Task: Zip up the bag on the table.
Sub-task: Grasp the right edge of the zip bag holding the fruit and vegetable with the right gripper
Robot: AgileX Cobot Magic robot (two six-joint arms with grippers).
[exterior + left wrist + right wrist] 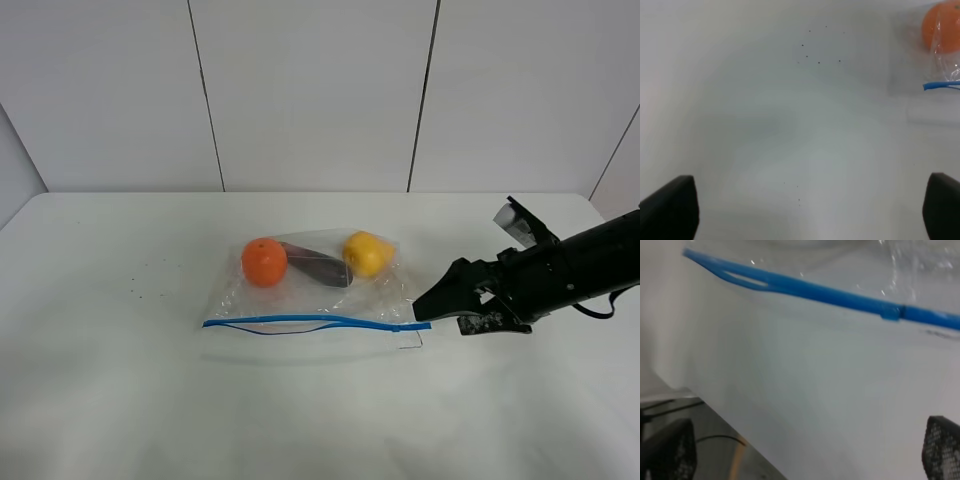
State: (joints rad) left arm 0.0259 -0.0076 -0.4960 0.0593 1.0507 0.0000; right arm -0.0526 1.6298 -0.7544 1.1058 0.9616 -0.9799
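The clear bag (312, 292) lies mid-table (120, 390) with an orange (264, 262), a yellow fruit (366, 253) and a dark item (318, 268) inside. Its blue zipper strip (315, 322) runs along the near edge and gapes toward its left end. My right gripper (445, 312) is open just beyond the strip's right end, holding nothing. The right wrist view shows the strip (830, 295) and its slider (891, 313) ahead of the open right gripper (805, 452). My left gripper (805, 210) is open over bare table, with the bag's corner (945, 60) and the orange (942, 27) off to one side.
White panelled wall (310, 90) stands behind the table. The right wrist view shows the table's edge (715, 400) with cables (715, 440) below it. Small dark specks (812, 57) dot the tabletop near the left gripper. The left arm is outside the exterior view.
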